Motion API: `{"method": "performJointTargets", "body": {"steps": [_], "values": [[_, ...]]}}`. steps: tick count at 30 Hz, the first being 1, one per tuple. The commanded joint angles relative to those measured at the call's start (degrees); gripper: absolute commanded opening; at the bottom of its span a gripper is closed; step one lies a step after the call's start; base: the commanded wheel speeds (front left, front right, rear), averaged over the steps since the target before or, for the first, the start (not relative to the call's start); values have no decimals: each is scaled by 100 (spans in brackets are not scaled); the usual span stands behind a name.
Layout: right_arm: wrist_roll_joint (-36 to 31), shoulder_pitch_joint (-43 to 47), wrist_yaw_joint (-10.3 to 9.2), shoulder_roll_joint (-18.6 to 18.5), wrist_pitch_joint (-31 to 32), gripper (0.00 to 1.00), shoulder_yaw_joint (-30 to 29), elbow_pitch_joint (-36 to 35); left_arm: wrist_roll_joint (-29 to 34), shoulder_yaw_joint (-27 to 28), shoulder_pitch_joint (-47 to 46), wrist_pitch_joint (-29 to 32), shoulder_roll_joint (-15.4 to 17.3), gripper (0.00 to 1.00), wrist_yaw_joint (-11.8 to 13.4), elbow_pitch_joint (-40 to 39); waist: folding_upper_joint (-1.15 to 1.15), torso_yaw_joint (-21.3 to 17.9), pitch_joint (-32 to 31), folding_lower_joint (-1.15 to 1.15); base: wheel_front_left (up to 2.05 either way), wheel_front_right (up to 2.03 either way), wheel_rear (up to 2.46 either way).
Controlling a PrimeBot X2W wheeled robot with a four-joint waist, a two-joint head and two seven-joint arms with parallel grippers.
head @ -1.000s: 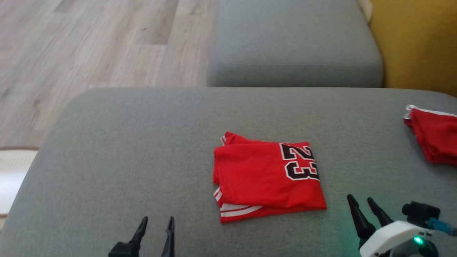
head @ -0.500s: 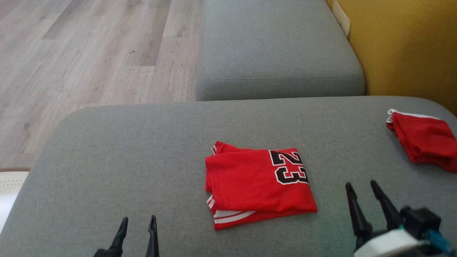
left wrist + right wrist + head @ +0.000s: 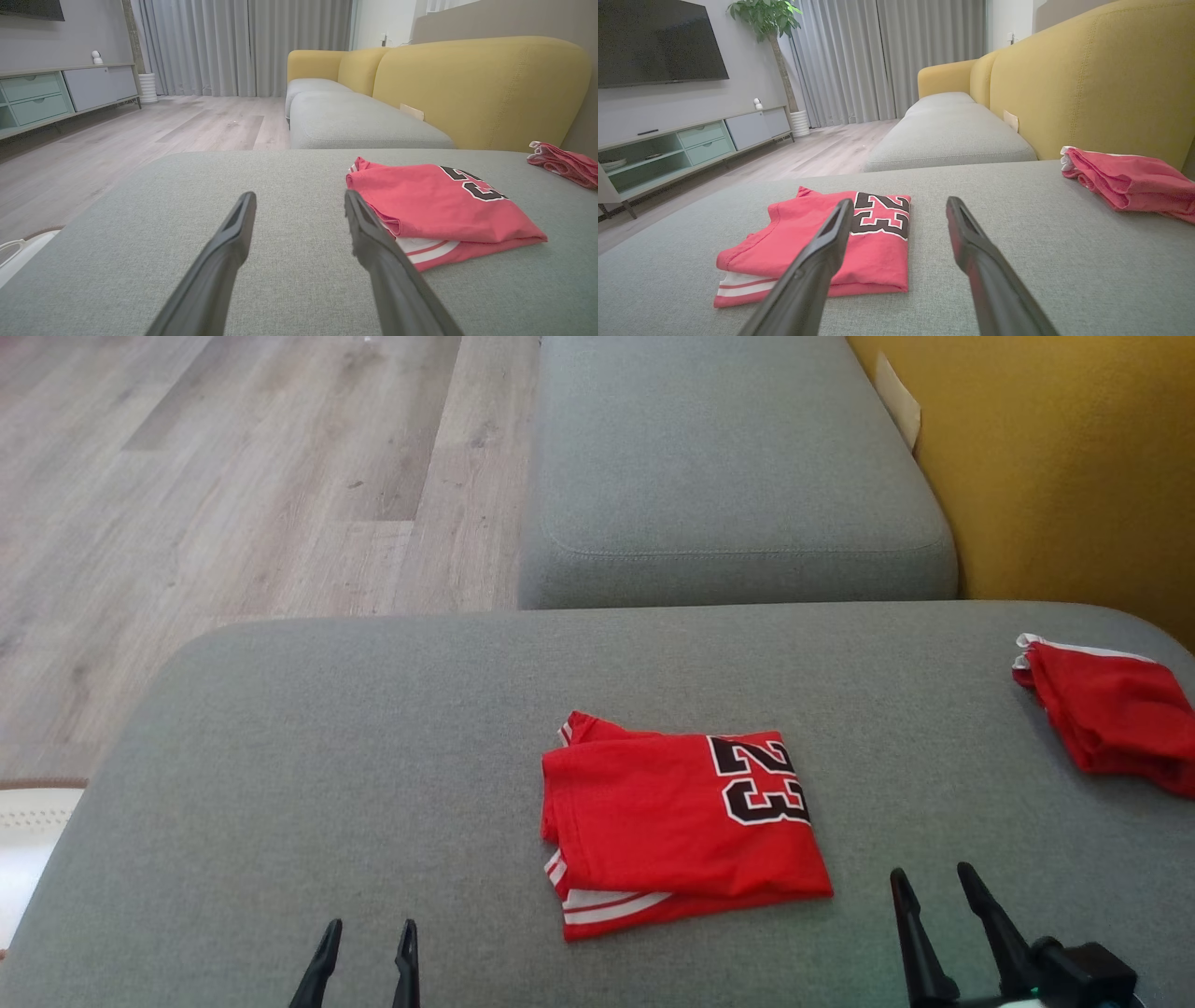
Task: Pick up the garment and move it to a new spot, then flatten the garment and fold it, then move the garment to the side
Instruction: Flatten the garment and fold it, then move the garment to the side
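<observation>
The garment [image 3: 672, 821] is a red jersey with a black and white "23". It lies folded flat on the middle of the grey cushion [image 3: 355, 756]. The left wrist view has the garment [image 3: 434, 205] to the right of the fingers. In the right wrist view the garment [image 3: 822, 242] lies ahead and to the left. My left gripper [image 3: 367, 931] stands open near the cushion's front edge, left of the garment and apart from it. To the garment's lower right my right gripper [image 3: 930, 875] is open too, holding nothing.
A second red cloth [image 3: 1111, 714] lies bunched at the cushion's far right edge. Another grey seat cushion [image 3: 728, 476] adjoins behind, with a yellow backrest [image 3: 1074, 457] to the right. Wooden floor [image 3: 215, 495] lies to the left and beyond.
The head camera has shifted, so the whole scene sits lower and more to the left. Both grippers show lower in the picture. The garment lies as before.
</observation>
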Motion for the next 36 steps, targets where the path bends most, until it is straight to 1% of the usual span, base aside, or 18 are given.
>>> {"method": "performJointTargets", "body": {"steps": [1,16,36], "values": [[-39,-148,-5,-53,-79,100,116,-212,20,192,-268,-70,-60,100,39,-209,0,3,4,0,0,0,0],[-59,-187,-5,42,-80,100,170,-150,14,148,-363,-70,-60,100,78,-85,0,79,26,0,0,0,0],[-64,-168,-5,95,-80,100,215,-155,-2,123,-416,-70,-60,100,147,-68,0,-49,145,0,0,0,0]]}}
